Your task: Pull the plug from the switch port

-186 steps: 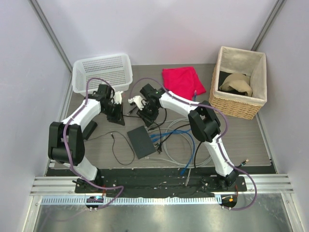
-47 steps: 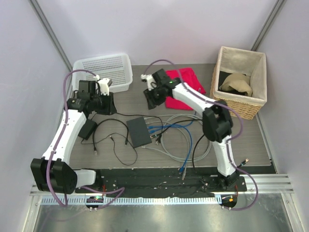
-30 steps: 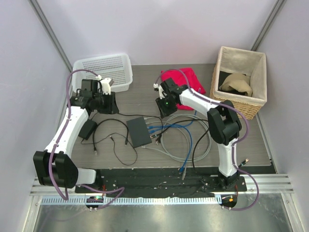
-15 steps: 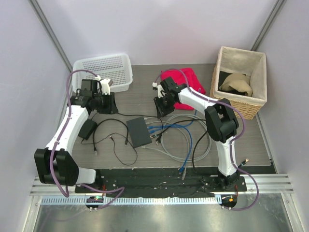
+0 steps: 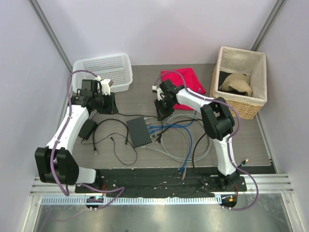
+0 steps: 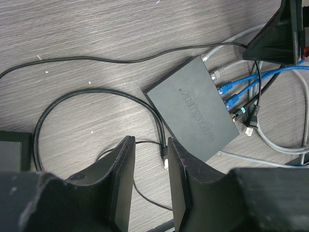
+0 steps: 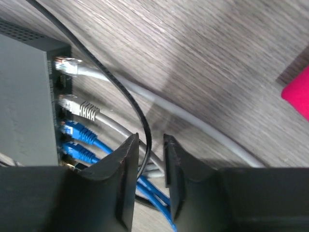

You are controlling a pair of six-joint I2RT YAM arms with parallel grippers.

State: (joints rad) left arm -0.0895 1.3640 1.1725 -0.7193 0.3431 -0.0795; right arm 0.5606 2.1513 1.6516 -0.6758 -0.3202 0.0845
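Note:
The black switch point(image 5: 140, 131) lies flat at mid-table, its sockets facing right. In the left wrist view the switch point(image 6: 193, 113) holds two grey plugs point(image 6: 217, 73), two blue plugs point(image 6: 226, 88) and a black plug with a green light point(image 6: 240, 112). My right gripper point(image 5: 161, 110) hovers just behind the socket edge. In its wrist view the right gripper point(image 7: 150, 145) is narrowly open, with a black cable point(image 7: 145, 137) running between the jaws, untouched, and the plugs point(image 7: 79, 108) to the left. My left gripper point(image 5: 107, 103) is open and empty, left of the switch; in its own view point(image 6: 149, 159) a loose plug point(image 6: 164, 160) lies on the table below.
A white plastic basket point(image 5: 104, 70) stands at the back left, a red cloth point(image 5: 186, 79) behind the right gripper, a wicker basket point(image 5: 239, 82) at the back right. A black power adapter point(image 5: 88, 129) lies left. Grey, blue and black cable loops point(image 5: 186, 140) spread right of the switch.
The right gripper has shifted slightly right near the switch's socket edge. The left arm has stayed put over the last second.

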